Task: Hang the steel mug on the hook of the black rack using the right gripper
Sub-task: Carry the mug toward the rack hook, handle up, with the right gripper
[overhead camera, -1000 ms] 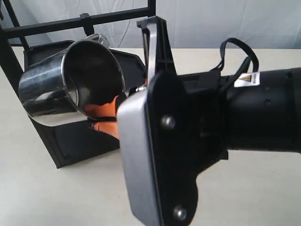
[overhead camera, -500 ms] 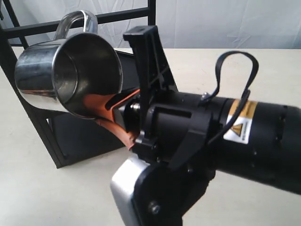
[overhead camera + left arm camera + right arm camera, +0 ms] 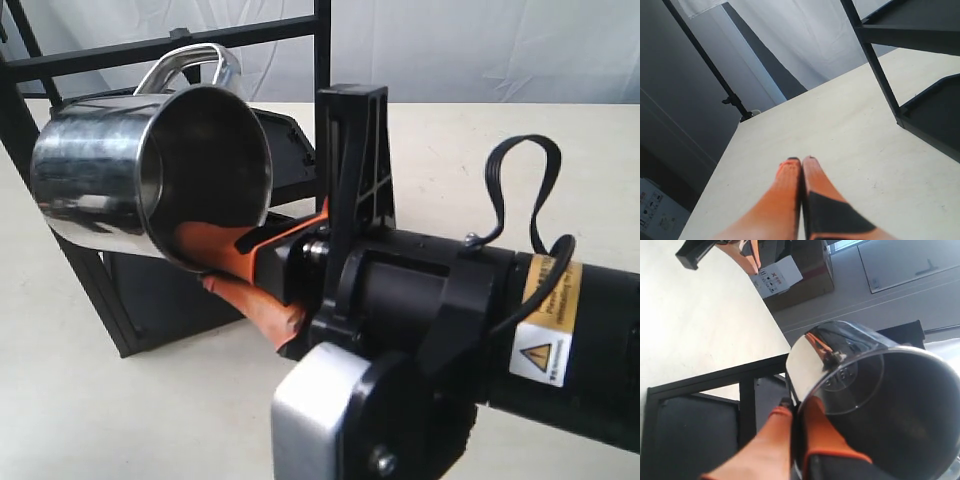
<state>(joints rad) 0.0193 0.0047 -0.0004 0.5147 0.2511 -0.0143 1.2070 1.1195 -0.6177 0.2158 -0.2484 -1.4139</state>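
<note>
The steel mug (image 3: 110,170) hangs tipped on its side, mouth toward the camera, its looped handle (image 3: 188,58) uppermost just under the black rack's crossbar (image 3: 250,30). The hook's clamp block (image 3: 180,34) sits on that bar above the handle. A dark piece shows inside the loop, and I cannot tell whether they touch. My right gripper (image 3: 207,262) is shut on the mug's lower wall, one orange pad inside and one outside, as the right wrist view confirms (image 3: 796,409) on the mug (image 3: 875,390). My left gripper (image 3: 801,160) is shut on nothing above the table.
The rack's upright post (image 3: 322,60) and dark lower shelves (image 3: 160,295) stand behind and below the mug. The rack's leg (image 3: 880,65) and shelf (image 3: 935,115) lie beyond the left gripper. A cardboard box (image 3: 805,270) sits off the table (image 3: 90,400).
The right wrist has rolled, bringing the mug's handle from behind the mug up across the front of the crossbar, then down and a little to the right beneath the clamp block.
</note>
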